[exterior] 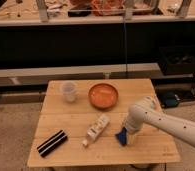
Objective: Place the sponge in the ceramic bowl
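Observation:
The ceramic bowl (103, 95), round, shallow and orange-brown, sits at the back middle of the wooden table (71, 115). The small bright blue sponge (122, 136) shows at the front right of the table, right under the end of my white arm. My gripper (125, 132) is at the sponge, reaching in from the right; the arm covers most of it and part of the sponge. Bowl and sponge are well apart, the bowl farther back and slightly left.
A translucent white cup (68, 91) stands at the back left. A white bottle (96, 129) lies on its side in the middle. A black-and-white striped flat block (52, 143) lies at the front left. Dark shelving runs behind the table.

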`<state>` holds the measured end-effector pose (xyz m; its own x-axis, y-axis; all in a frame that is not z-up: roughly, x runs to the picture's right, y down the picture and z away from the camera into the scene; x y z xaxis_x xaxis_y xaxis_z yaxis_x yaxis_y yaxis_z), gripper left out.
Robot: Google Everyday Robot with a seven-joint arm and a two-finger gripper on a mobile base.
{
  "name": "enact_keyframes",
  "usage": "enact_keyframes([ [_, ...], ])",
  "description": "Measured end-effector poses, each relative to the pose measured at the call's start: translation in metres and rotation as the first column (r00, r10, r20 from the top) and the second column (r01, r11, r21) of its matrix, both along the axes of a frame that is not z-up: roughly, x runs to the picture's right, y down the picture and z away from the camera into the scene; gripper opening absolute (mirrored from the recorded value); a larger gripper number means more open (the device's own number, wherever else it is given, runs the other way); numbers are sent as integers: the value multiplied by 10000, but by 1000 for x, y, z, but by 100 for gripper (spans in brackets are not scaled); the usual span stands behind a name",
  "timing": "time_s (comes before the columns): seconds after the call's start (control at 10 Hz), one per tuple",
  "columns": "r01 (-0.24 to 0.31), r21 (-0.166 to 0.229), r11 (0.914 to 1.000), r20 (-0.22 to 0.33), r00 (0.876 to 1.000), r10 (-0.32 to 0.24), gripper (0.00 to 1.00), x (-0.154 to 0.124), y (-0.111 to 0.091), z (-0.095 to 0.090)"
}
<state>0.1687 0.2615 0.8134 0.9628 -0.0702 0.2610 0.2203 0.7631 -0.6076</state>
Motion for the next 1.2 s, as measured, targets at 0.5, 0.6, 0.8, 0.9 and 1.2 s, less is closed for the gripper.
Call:
enact_keyframes([
  [0.5,-19,4,10000,-5,10000,19,29,-1,-3,2],
  [0.6,-17,3,10000,5,10000,17,29,-1,-3,3],
  [0.8,-9,-24,10000,6,10000,9,45,0,-3,3],
  [0.9,-7,-31,10000,6,10000,7,53,0,-3,4],
  [1.2,11,-38,10000,46,10000,-11,69,-1,-5,5],
])
